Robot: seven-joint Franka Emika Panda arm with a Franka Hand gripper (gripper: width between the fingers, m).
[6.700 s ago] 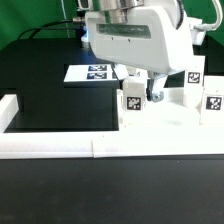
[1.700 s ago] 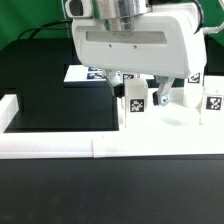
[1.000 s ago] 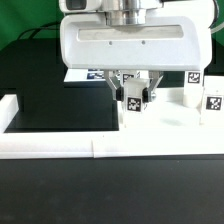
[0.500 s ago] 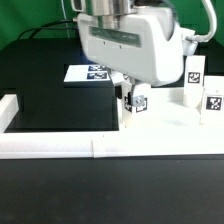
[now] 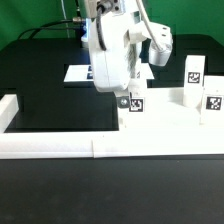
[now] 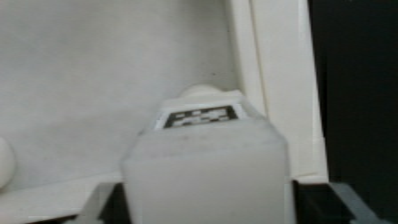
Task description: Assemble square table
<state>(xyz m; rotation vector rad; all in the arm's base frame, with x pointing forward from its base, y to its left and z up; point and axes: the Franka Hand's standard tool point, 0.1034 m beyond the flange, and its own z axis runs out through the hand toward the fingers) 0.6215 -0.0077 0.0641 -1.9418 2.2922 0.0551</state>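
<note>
Black table [image 5: 50, 100] bordered by a white wall [image 5: 60, 145] — the gripper [image 5: 127, 95] is holding a tagged leg [image 5: 133, 103], jaws closed on it; two legs [image 5: 194, 72] are standing far right.

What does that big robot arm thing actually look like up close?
The arm is bulky and white, made of smooth, rounded plastic-looking shells with grey shading along the edges. Darker, metallic-looking parts show at its top. The gripper at its lower end looks small and dark.
</note>
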